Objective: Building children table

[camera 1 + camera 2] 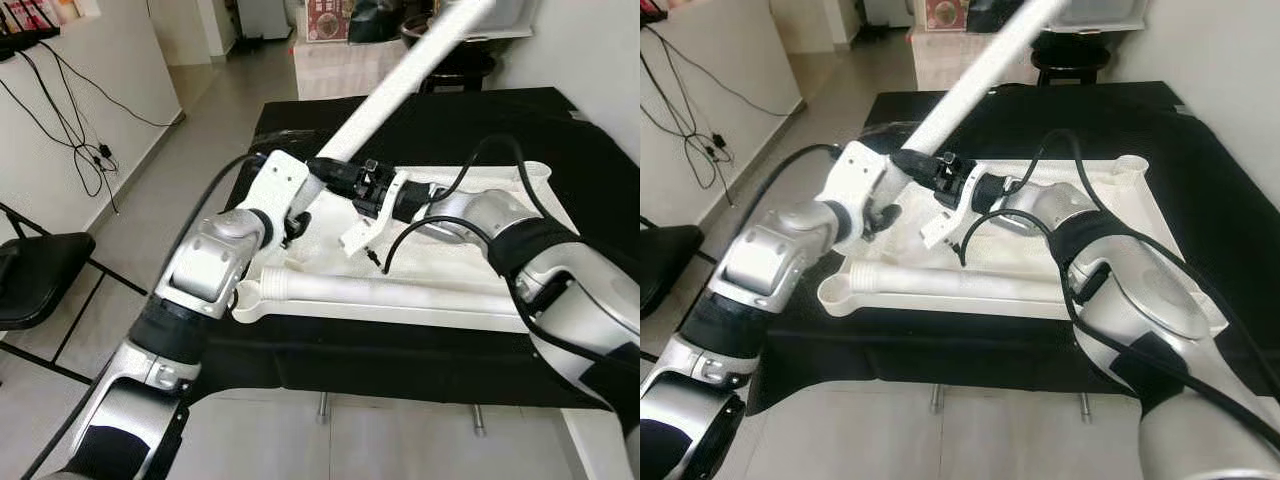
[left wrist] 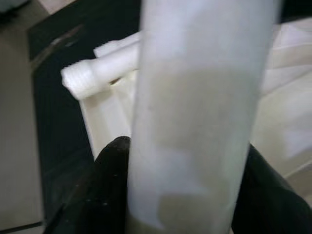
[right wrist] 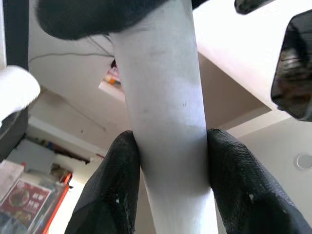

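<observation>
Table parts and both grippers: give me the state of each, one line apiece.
Raised leg: lifted, tilted up and away, gripped near its lower end.
Second leg: lying flat on the tabletop, threaded end bare.
Tabletop: lying on the black surface.
Left gripper: shut on the raised leg.
Right gripper: shut on the raised leg.
</observation>
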Controlling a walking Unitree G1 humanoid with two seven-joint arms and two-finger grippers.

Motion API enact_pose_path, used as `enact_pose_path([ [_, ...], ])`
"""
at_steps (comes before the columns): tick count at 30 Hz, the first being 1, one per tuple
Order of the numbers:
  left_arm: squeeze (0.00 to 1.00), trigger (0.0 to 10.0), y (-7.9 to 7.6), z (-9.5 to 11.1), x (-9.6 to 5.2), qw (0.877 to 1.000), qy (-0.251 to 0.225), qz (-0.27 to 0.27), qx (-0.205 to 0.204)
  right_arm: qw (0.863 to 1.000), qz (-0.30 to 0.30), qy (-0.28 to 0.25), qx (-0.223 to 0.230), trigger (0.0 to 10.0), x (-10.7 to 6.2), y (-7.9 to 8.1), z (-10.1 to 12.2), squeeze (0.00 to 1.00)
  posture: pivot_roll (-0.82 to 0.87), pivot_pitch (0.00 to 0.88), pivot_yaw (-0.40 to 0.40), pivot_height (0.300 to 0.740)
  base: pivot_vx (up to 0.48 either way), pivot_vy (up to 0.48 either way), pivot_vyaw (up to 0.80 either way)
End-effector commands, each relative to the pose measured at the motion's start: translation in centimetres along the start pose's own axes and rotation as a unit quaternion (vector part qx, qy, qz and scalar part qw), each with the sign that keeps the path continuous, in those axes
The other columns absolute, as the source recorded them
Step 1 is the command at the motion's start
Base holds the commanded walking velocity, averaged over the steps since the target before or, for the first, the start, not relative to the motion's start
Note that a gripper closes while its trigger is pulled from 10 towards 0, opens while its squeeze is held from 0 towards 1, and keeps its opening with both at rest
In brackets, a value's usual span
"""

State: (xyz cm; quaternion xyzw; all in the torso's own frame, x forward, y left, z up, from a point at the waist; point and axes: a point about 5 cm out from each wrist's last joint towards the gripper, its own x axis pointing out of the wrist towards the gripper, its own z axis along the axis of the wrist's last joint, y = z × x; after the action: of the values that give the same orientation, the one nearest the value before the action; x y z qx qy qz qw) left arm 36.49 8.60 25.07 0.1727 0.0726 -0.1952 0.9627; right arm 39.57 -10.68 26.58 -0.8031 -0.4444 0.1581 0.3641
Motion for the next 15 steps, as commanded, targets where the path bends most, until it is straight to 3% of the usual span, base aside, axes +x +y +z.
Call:
enact_pose_path([
  [1,0.0,0.0,1.4,-0.2,0.0,1.0,0.002,0.027,-0.012,0.999,-0.04,-0.005,0.013,10.0,0.8,-1.3,0.1,0.0,-0.06,0.067,0.093,0.74,0.0,0.0,0.0],
  [7,0.0,0.0,1.7,-0.3,0.0,0.999,-0.001,0.035,-0.014,0.999,-0.04,-0.003,0.017,10.0,0.8,-1.4,0.1,0.0,-0.06,0.062,0.094,0.74,0.0,0.0,0.0],
  [8,0.0,0.0,2.1,-0.3,0.0,0.999,-0.008,0.044,-0.016,0.998,-0.059,0.009,0.031,10.0,0.7,-1.6,-0.1,0.28,-0.06,0.058,0.096,0.74,0.0,0.0,0.0],
  [9,0.0,0.0,2.1,-0.3,0.0,0.999,-0.008,0.044,-0.016,0.998,-0.059,0.009,0.031,10.0,0.7,-1.6,-0.1,0.28,-0.06,0.058,0.096,0.74,0.0,0.0,0.0],
  [10,0.0,0.0,2.2,-0.3,0.0,0.999,-0.011,0.049,-0.017,0.997,-0.066,0.019,0.043,10.0,0.6,-1.7,-0.3,1.0,-0.06,0.058,0.096,0.74,0.0,0.0,0.0],
  [15,0.0,0.0,2.9,-0.1,-0.3,0.997,-0.024,0.066,-0.018,0.996,-0.069,0.027,0.056,10.0,0.2,-1.6,-0.6,1.0,-0.06,0.054,0.098,0.74,0.0,0.0,0.0],
])
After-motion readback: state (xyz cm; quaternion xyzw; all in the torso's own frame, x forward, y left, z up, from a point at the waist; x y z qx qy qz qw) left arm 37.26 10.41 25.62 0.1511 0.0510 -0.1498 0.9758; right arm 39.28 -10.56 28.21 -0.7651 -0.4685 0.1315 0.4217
